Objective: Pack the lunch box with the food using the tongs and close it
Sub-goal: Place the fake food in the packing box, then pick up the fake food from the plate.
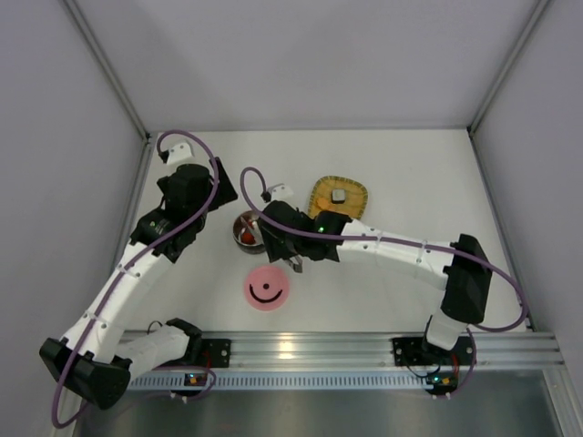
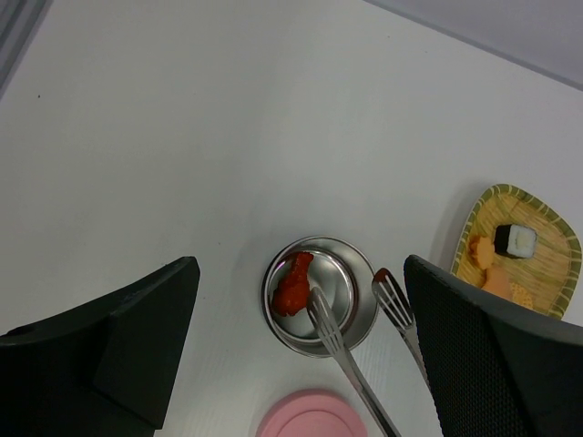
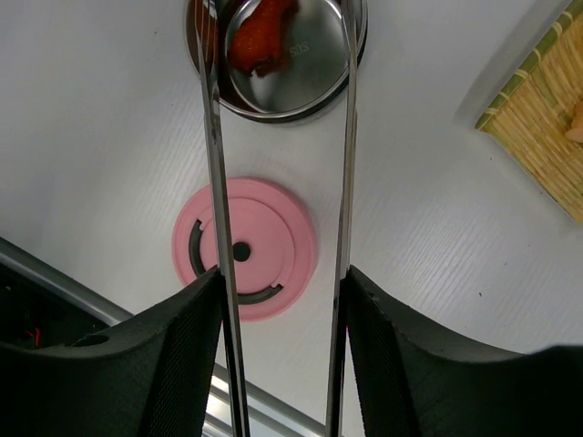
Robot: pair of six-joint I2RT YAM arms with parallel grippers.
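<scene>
Steel, round and shiny, the lunch box stood uncovered on the table between the two arms. One red piece of food lay inside it, against the inner wall. The pink lid lay flat on the table just beside the box, on the side toward the arm bases, with its black mark facing up. It did not touch the box.

The tongs passed above the lid and reached the box. One tip was inside the box, just beside the red piece. The other tip was outside the rim on the tray side, with a small dark red bit at its end.

The right hand grasped the tongs, with one tong arm lying against the inner face of each of its fingers and the two tong arms standing apart.

The left hand hung above the table to the left of the box, released – fingers spread wide, touching nothing.

The yellow woven tray lay near the box on the right arm's side. It carried a dark-and-white piece and orange pieces.
</scene>
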